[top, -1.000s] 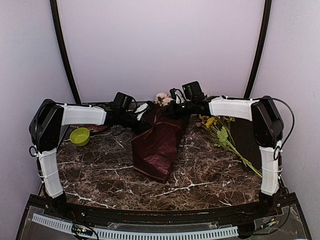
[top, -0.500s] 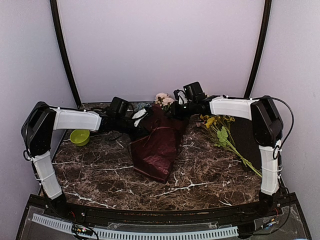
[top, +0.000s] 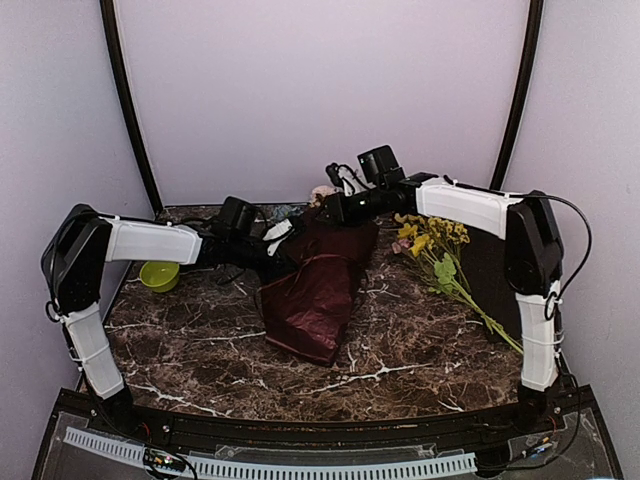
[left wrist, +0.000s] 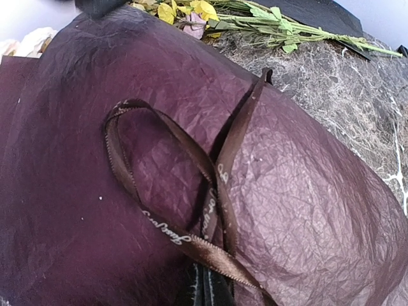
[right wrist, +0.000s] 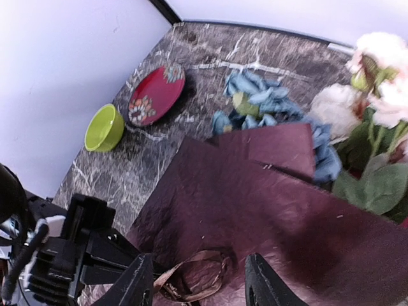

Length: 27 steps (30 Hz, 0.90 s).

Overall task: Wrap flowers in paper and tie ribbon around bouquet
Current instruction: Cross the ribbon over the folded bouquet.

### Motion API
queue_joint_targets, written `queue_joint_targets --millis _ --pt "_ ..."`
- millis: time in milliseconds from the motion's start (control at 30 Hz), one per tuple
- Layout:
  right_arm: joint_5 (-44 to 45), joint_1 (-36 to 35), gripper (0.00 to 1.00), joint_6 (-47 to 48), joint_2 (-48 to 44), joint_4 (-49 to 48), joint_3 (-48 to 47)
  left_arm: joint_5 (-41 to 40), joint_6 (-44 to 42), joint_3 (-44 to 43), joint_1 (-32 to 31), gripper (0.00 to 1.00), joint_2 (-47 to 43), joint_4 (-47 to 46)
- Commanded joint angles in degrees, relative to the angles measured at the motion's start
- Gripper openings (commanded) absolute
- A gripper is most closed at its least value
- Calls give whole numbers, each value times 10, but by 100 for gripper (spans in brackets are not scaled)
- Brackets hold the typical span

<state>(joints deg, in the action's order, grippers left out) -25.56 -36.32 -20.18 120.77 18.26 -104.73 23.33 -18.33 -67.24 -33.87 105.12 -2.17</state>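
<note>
Overhead, left pincer (top: 292,248) and right pincer (top: 331,209) flank the crinkled burgundy paper bouquet (top: 315,285). Left wrist: jaws pressed together, pinching a looped brown satin ribbon (left wrist: 220,169). Right wrist: fingers (right wrist: 137,284) spread above that loop, blue and pale flowers (right wrist: 335,102) beyond.

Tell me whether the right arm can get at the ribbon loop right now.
Probably yes. The right gripper hangs open just above the loop of the ribbon on the paper, with nothing in between. The left gripper pinches the ribbon close by, so room looks tight.
</note>
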Motion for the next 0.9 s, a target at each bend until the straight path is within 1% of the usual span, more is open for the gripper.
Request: queue_joint_targets --millis 0,133,200,267,333,367,400,467,600,700,800,867 --pt "-29 -11 49 2 35 18 -5 -9 -18 19 -10 0 -40 -17" --pt "-35 -17 47 -16 50 7 -13 -19 -27 28 -11 0 -50 -22" --pt "-45 -21 43 -22 57 1 -15 -20 -31 30 -23 0 -55 -23" --pt "-45 -26 33 -24 65 4 -19 -23 -32 35 -27 0 -61 -26" --pt "-48 -26 19 -29 67 10 -15 -22 -29 43 -27 0 -72 -33" --pt "-46 -26 14 -33 62 10 -8 -19 -27 49 -27 0 -79 -40" --pt "-38 -26 10 -39 57 9 1 -12 -24 56 -27 0 -89 -50" --pt "-18 -23 6 -52 44 4 22 4 -17 78 -27 0 -110 -79" --pt "-56 -16 6 -58 24 -24 65 20 3 112 -27 0 -143 -125" --pt "-99 -17 11 -37 19 -21 82 17 2 110 -27 0 -148 -123" --pt "-111 -21 14 -5 14 1 92 12 7 108 -27 0 -147 -124" --pt "-121 -23 18 8 3 -1 109 10 8 105 -27 0 -144 -126"
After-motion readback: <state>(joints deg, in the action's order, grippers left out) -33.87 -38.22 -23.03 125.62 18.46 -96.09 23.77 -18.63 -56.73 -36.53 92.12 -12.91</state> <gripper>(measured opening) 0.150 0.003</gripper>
